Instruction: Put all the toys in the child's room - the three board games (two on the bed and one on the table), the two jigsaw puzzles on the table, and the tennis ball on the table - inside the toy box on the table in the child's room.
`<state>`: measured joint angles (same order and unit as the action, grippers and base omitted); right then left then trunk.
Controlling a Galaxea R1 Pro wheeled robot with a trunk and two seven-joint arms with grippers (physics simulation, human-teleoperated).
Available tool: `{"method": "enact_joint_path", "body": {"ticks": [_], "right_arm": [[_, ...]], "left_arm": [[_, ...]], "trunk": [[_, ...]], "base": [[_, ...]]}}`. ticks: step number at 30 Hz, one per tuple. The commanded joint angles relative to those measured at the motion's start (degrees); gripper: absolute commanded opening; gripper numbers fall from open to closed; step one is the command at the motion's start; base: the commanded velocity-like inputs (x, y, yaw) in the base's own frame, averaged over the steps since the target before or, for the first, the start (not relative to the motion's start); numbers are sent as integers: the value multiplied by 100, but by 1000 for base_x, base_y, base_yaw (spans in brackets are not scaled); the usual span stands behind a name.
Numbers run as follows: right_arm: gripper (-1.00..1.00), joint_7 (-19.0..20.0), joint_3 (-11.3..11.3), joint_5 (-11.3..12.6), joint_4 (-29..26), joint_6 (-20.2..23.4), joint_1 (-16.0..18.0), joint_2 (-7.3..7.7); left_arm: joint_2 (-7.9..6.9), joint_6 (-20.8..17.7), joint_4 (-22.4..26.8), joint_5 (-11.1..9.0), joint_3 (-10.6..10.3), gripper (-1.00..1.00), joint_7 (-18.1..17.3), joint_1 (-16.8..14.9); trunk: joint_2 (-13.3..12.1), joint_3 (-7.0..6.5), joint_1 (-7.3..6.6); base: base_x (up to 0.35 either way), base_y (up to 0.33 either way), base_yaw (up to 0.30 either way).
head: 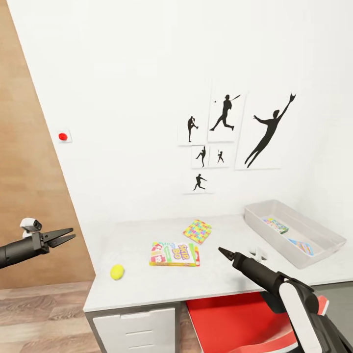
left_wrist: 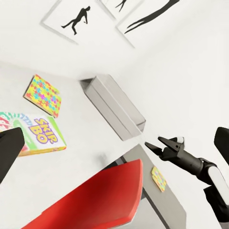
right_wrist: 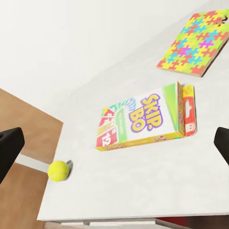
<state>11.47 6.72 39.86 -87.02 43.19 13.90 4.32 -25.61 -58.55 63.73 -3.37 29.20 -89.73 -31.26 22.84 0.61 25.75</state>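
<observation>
On table [head: 147, 289]: ball [head: 117, 271] left, SKIP-BO [head: 174, 254] mid w/ puzzle [head: 197, 231] behind, toy box [head: 314, 257] right.

We see bright, even, diffuse rendered light; only faint soft shadows lie under the small yellow-green tennis ball [head: 117, 271] on the pale grey worktop [head: 142, 287]. No glare, blur.
</observation>
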Motion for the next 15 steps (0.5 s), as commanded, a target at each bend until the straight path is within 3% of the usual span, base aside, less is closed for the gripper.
{"method": "enact_joint_path", "body": {"ticks": [1, 15], "right_arm": [[100, 29, 5, -18, -3, 25, 3, -3], [100, 39, -8, 20, -45, 48, 1, -9]], "left_arm": [[-2, -61, -1, 7, 0, 100, -27, -2], [-14, -61, -1, 3, 10, 100, -27, -2]], "trunk": [[8, 6, 3], [8, 6, 3]], "base": [[11, 38, -16], [1, 140, -6]]}}
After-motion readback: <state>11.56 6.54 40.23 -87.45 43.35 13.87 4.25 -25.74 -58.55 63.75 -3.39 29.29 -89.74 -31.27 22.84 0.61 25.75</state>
